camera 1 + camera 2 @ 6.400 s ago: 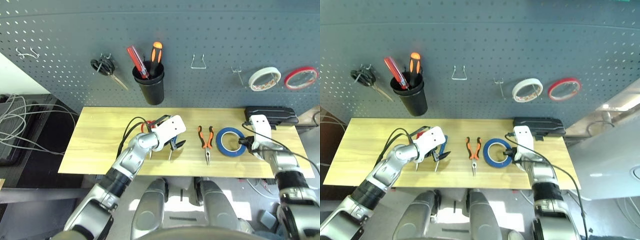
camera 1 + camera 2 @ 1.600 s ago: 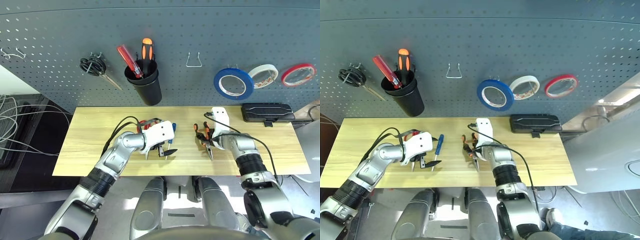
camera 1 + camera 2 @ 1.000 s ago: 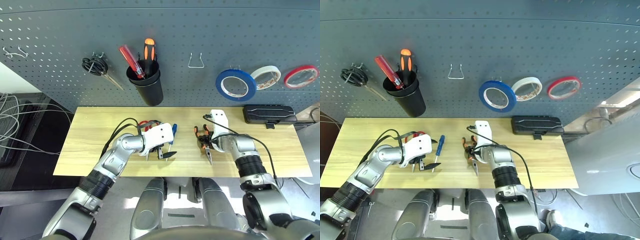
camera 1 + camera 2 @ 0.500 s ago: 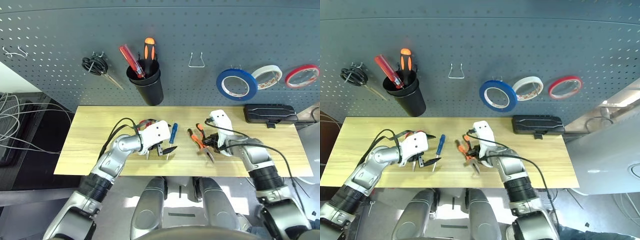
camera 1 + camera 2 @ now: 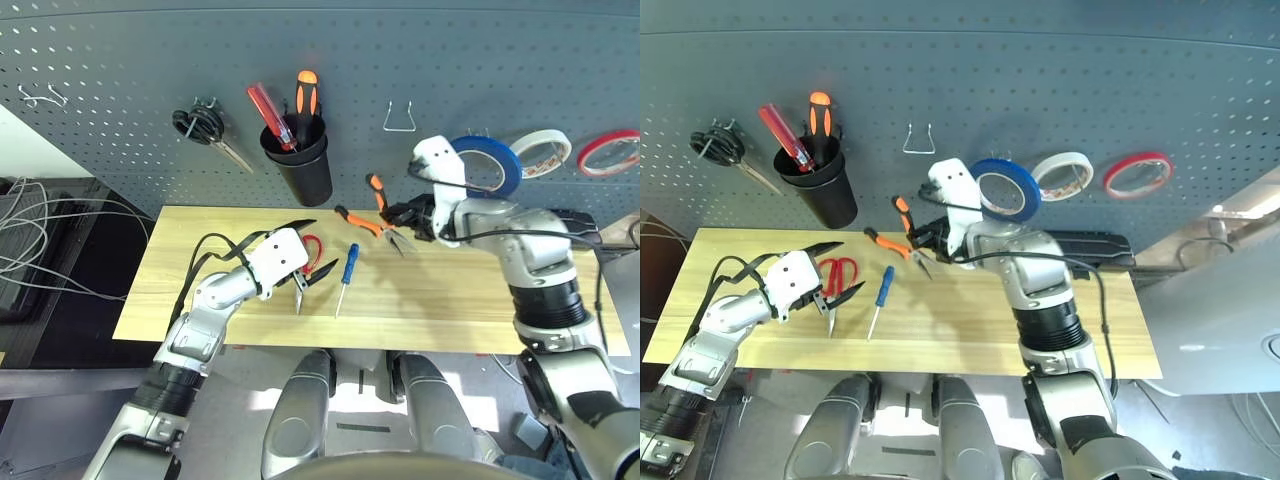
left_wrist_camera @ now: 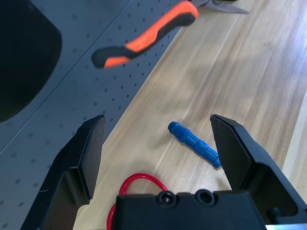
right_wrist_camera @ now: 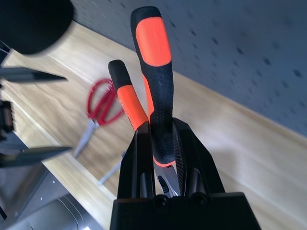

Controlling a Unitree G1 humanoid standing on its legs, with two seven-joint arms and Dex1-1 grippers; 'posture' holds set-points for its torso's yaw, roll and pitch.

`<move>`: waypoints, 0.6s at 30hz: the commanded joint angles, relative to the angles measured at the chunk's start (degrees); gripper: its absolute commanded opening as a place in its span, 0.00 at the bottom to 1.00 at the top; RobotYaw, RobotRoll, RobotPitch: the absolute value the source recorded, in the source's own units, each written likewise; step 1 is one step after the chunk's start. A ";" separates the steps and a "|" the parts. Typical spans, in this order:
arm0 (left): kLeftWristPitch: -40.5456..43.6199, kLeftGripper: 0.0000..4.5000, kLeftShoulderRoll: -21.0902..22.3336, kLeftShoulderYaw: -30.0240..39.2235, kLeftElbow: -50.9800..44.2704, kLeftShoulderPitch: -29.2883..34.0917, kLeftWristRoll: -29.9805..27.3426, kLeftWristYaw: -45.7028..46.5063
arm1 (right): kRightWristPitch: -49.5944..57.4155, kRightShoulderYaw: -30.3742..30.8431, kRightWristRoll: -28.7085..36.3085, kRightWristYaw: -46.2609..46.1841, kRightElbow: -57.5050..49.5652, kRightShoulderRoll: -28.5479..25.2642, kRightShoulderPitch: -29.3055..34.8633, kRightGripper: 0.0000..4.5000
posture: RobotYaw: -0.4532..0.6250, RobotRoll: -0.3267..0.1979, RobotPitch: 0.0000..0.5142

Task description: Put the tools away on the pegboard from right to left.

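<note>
The right hand (image 5: 408, 213), now closed on the pliers (image 5: 368, 211), has lifted them off the counter (image 5: 450, 290) toward the pegboard (image 5: 130, 60), beside the hung blue tape roll (image 5: 492, 160), while the left hand (image 5: 312, 282) hovers open over the red-handled scissors (image 5: 311, 248) and screwdriver (image 5: 346, 272).

A pale wooden bench (image 5: 480, 300) carries red-handled scissors (image 5: 309, 253), a small blue-handled screwdriver (image 5: 346, 271) just beside them, and a flat black box (image 5: 1095, 246) against the far edge.
</note>
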 commanded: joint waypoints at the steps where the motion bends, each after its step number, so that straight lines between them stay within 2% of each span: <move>1: -0.98 1.00 -0.36 -0.97 1.72 -0.13 0.30 -0.34 | 2.90 -0.65 -0.25 -2.22 2.05 -0.48 2.81 0.09 | 0.44 0.62 0.46; 9: -1.32 1.00 -0.65 -1.97 3.04 -1.61 0.35 -1.31 | 1.63 2.95 -3.00 -5.78 7.47 -0.76 7.94 0.09 | 0.44 0.62 0.48; 12: -1.41 1.00 -0.65 -2.16 3.30 -1.88 0.33 -1.53 | 1.50 2.37 -3.15 -6.53 8.91 0.23 8.36 0.09 | 0.44 0.62 0.48; 18: -1.56 1.00 -0.80 -2.58 4.18 -3.52 0.41 -2.43 | -7.30 -1.52 -8.33 -13.73 22.92 1.54 10.52 0.09 | 0.44 0.62 0.49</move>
